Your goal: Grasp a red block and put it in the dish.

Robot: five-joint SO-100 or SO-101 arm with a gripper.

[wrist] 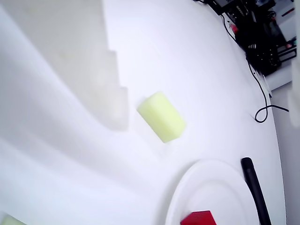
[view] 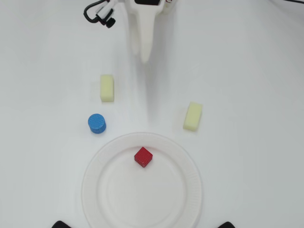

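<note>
**A:** What lies on the table, seen from overhead?

**B:** A small bright red cube with a fine dotted grid on its faces [view: 143, 156] rests inside a large round white paper plate with a ribbed rim [view: 192, 178], on the flat floor of the dish toward its upper edge, turned corner-on to the camera; nothing touches it; the smooth white tabletop [view: 247, 71] carries three more pieces: a pale yellow oblong block with a spongy, matte look [view: 107, 88] above and left of the plate, a second pale yellow oblong block [view: 193, 116] tilted at the plate's upper right, and a short blue round cylinder with a speckled top [view: 97, 123] just beside the rim at upper left, apart from it

**A:** And the arm?

**B:** The white plastic gripper [view: 144, 50] hangs at the top centre of the overhead view, tapering to a blunt point, well apart from the plate and from every block; it holds nothing; whether its fingers are parted or closed I cannot tell, since they read as one blurred white shape

**A:** Does the wrist view add anything?

**B:** A stepped white finger [wrist: 93, 61] fills the upper left, out of focus; a yellow block [wrist: 161, 116] lies beside it on the table; the plate's rim [wrist: 180, 187] curves at the bottom with the red cube's [wrist: 199, 219] top peeking in at the lower edge; dark cables [wrist: 262, 101] trail at the far right
</note>
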